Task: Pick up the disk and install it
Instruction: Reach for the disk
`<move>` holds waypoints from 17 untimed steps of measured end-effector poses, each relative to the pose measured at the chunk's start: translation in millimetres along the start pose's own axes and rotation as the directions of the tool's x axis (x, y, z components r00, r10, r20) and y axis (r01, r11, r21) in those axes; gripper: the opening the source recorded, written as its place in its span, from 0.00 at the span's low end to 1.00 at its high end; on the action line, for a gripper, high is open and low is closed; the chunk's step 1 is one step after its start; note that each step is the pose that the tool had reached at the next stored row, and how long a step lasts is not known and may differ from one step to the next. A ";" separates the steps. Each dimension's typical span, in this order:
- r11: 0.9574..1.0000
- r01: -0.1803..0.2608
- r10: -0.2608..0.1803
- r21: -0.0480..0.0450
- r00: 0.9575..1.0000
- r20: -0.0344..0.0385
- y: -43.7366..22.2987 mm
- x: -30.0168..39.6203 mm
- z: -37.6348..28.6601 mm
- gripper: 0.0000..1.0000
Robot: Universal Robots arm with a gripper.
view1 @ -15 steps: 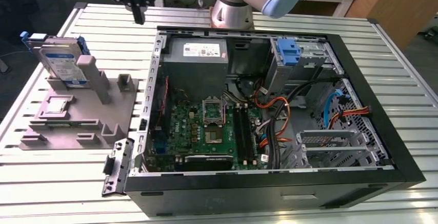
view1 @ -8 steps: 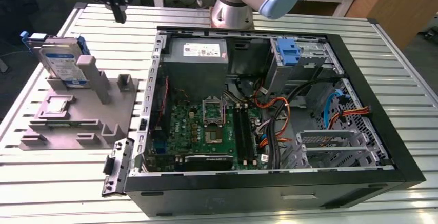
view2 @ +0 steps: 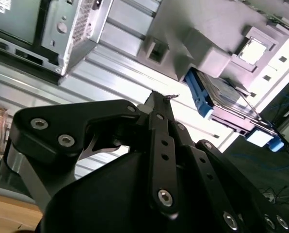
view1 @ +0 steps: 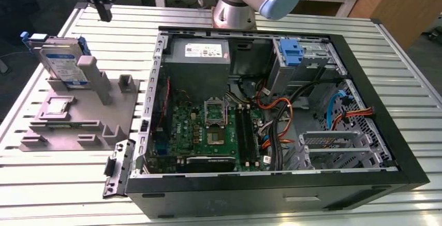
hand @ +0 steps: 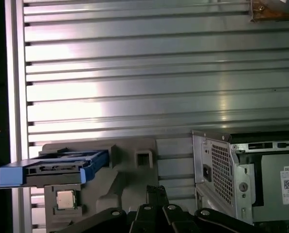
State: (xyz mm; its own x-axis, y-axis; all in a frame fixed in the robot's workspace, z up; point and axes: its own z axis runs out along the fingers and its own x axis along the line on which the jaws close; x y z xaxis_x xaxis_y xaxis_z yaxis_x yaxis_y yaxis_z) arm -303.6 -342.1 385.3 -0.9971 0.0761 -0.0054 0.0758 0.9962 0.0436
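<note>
The disk (view1: pixel 61 63) stands on edge in a grey fixture (view1: pixel 90 125) on the slatted table (view1: pixel 62 184), just beside the open computer case (view1: pixel 276 197), on the exterior view's left. The first wrist view catches its blue carrier (hand: pixel 13 175) edge-on, and the second wrist view shows its metal face. Inside the case sit a motherboard (view1: pixel 207 127) and a power supply (view1: pixel 200 50). The gripper (view1: pixel 105 16) hangs well apart from the disk, jaws together and empty.
</note>
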 end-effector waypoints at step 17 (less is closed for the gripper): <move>1.000 0.000 0.000 0.000 1.000 -0.002 -1.3 44.1 3.3 0.11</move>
State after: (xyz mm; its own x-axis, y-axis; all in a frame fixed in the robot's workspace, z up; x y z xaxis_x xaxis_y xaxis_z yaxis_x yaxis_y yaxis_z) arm -347.7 -339.9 381.6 -0.9971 0.0762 -0.0033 0.0760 0.9962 0.0434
